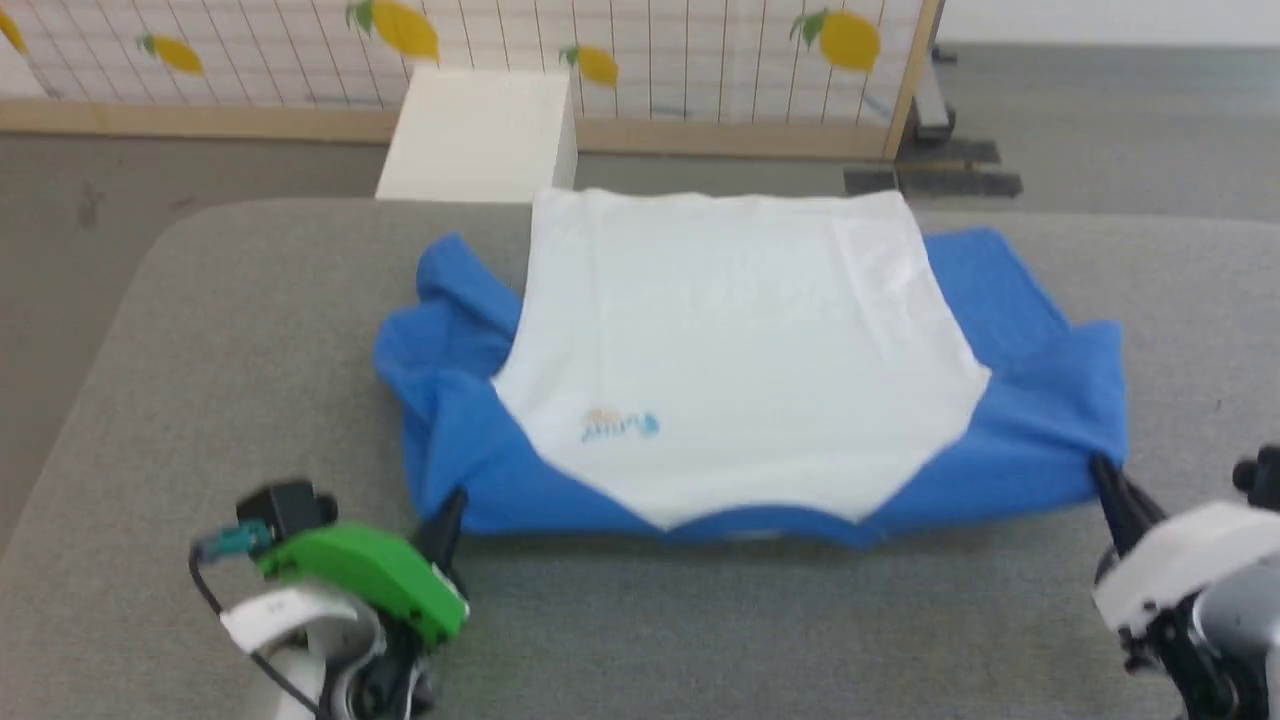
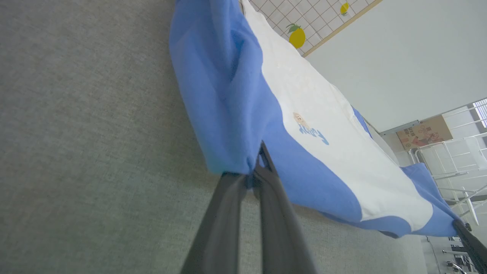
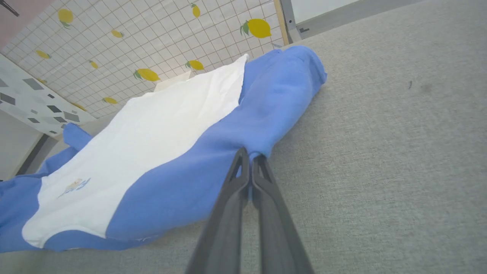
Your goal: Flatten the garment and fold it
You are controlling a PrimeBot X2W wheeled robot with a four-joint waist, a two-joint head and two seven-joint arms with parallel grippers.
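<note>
Garment (image 1: 730,340), chest lettering (image 1: 620,425) unreadable, left pincer (image 1: 455,500) and right pincer (image 1: 1100,470) each pinching its blue edge

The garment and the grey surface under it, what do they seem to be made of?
The garment: soft knit cloth, probably cotton jersey, matte; it folds and bunches softly at the blue sleeves. The grey surface: looks like a woven fabric covering, matte, with fine grain; its core is hidden.

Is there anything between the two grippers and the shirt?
Nothing visible: the left gripper and the right gripper each pinch a near blue corner of the garment on the grey surface.
</note>
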